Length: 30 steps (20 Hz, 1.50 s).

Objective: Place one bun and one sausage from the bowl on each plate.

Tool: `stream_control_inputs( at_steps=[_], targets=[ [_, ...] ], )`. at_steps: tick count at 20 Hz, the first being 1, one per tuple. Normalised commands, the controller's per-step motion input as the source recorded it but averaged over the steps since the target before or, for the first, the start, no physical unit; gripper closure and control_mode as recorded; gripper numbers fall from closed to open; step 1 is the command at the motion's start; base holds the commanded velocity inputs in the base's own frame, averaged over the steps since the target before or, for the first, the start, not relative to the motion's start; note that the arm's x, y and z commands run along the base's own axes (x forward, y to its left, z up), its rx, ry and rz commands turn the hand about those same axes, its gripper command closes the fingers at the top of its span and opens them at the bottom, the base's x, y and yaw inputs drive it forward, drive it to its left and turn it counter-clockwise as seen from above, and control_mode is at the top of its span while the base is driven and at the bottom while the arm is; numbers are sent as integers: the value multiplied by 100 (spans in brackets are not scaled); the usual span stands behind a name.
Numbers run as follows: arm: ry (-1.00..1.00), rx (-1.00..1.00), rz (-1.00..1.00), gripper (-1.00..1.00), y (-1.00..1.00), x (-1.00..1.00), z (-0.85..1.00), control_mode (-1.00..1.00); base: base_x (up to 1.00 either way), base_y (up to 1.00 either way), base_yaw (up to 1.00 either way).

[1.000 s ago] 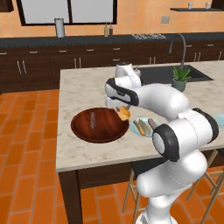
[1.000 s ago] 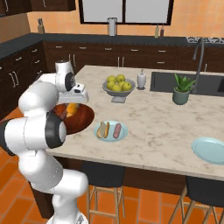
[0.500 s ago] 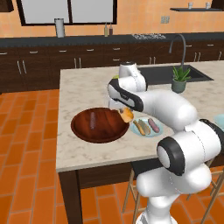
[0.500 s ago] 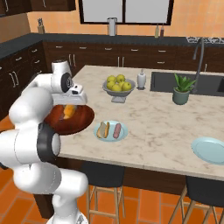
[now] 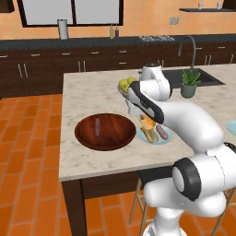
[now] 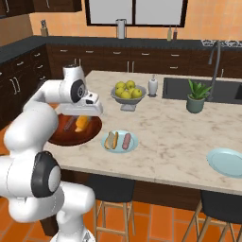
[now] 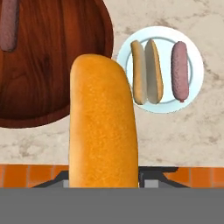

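The gripper (image 5: 146, 120) hangs above the marble island counter (image 5: 92, 101), its jaws closed narrowly on a golden bun (image 7: 103, 122) that stands lengthwise in the hand view. In the left base view the held bun sits in the air between the wooden bowl (image 5: 105, 131) and the near plate (image 5: 155, 134), just above the plate's rim.

The bowl, wide and dark reddish-brown, rests on the counter at about 9 o'clock from the near plate. One sausage (image 7: 8, 26) lies inside it, at 10 o'clock in the hand view.

The near plate, pale blue, already carries a split bun (image 7: 147, 72) and a second sausage (image 7: 180, 71) lying side by side. In the right base view a second plate (image 6: 227, 162) lies bare at 3 o'clock, well apart from the first, near the counter's front edge.

The counter is light, veined stone on a dark wooden base. A grey footed bowl of yellow-green fruit (image 6: 127, 93) stands behind the near plate, at about 12 o'clock from it, with a small white soap dispenser just beside it. A potted plant (image 6: 197, 96) stands next to the sunken sink (image 6: 189, 87), where a curved tap (image 6: 217, 59) rises.

The floor is orange-red tile (image 5: 27, 152). Dark cabinets (image 5: 46, 69) line the far wall under a dark worktop, with orange walls and a window (image 5: 69, 11) above. Dark stools (image 6: 111, 194) stand under the island's front edge.
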Motion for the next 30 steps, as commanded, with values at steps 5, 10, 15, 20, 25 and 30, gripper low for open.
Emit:
stream_control_inputs(
  at_steps=[5, 10, 15, 20, 25, 30],
  targets=[
    [0, 0, -1, 100, -36, -46, 7, -100, 0, 0, 0],
    [0, 1, -5, 100, -34, -32, 11, -100, 0, 0, 0],
    [0, 0, -2, 100, -24, -9, 4, 100, -2, -14, 0],
    [0, 0, 0, 100, 0, 0, 0, 100, -10, -87, 0],
    [0, 0, 0, 100, 0, 0, 0, 100, -4, -92, 0],
    [0, 0, 0, 100, 0, 0, 0, 100, 0, -65, 0]
  ],
)
